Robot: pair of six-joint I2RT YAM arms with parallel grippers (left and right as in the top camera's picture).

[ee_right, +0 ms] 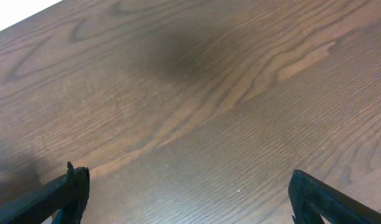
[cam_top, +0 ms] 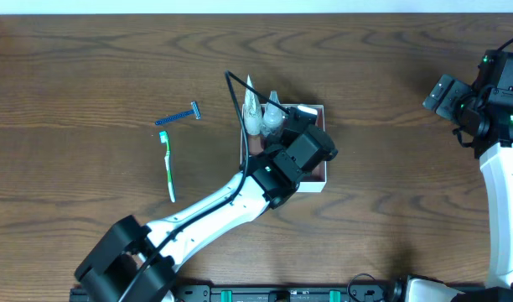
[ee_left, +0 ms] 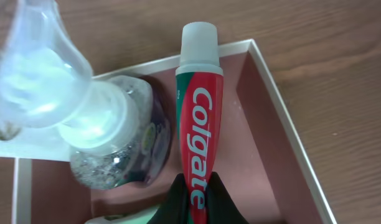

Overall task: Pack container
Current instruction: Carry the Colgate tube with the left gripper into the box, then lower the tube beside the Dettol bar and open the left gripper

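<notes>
Left gripper [ee_left: 197, 200] is clamping the tail end of the toothpaste tube [ee_left: 200, 124], with its fingers [ee_left: 225, 208] pinching from both sides. Right gripper [ee_right: 190, 199] is hanging spread wide over bare table [ee_right: 209, 93], holding nothing and well apart from the work.

Container [ee_left: 290, 134] is sitting mid-table, open side facing up. It's looking square, so there's no real long axis, and its walls are running roughly parallel to the table edges in the overhead view. The tube's long axis is running from the gripper straight toward the far wall, cap pointing away from the fingers and overlapping the far rim.

Reading this as the tube place-down. To do it well:
- draw the tube back a touch so the cap is clearing the rim
- lower it flat onto the floor before letting go
- retract straight up, since the clear-capped bottle [ee_left: 116, 143] is sitting just beside the tube

Toothbrush [cam_top: 167, 168] and razor [cam_top: 177, 116] are lying outside the container, not yet packed.
</notes>
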